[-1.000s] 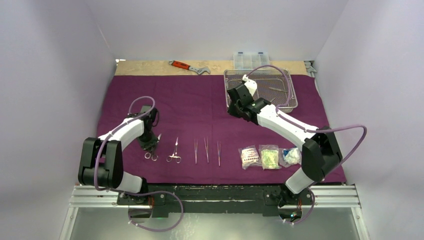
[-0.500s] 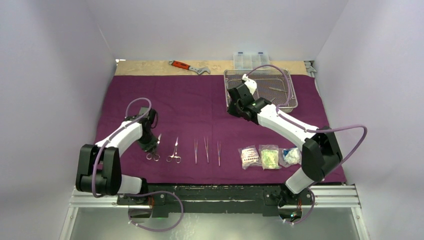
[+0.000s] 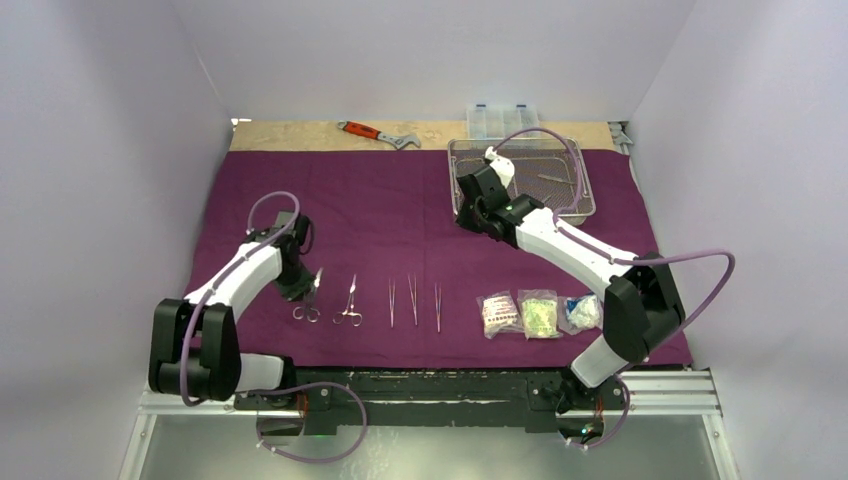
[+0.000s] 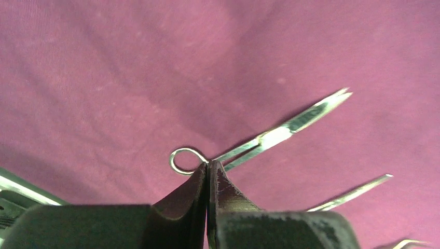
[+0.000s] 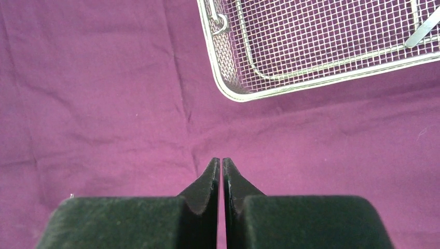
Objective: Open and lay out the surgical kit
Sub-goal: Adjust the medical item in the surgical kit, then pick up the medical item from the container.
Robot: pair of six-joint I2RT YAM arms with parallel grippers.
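The dark-purple cloth (image 3: 380, 200) lies spread flat, with the wire-mesh tray (image 5: 311, 84) on its far right corner and one slim steel piece (image 3: 548, 178) left inside. Over the last second the left pincer (image 4: 207, 171) has slid from the rings of the scissors up along the shanks. Its tips are pressed together with nothing between them (a straightening nudge, probably). The right pincer (image 5: 221, 166), all but closed and empty, has barely stirred beside the tray's near corner. The packets (image 3: 540, 312), forceps (image 3: 349, 302) and tweezers (image 3: 413, 300) sit in a row, so the layout looks nearly finished.
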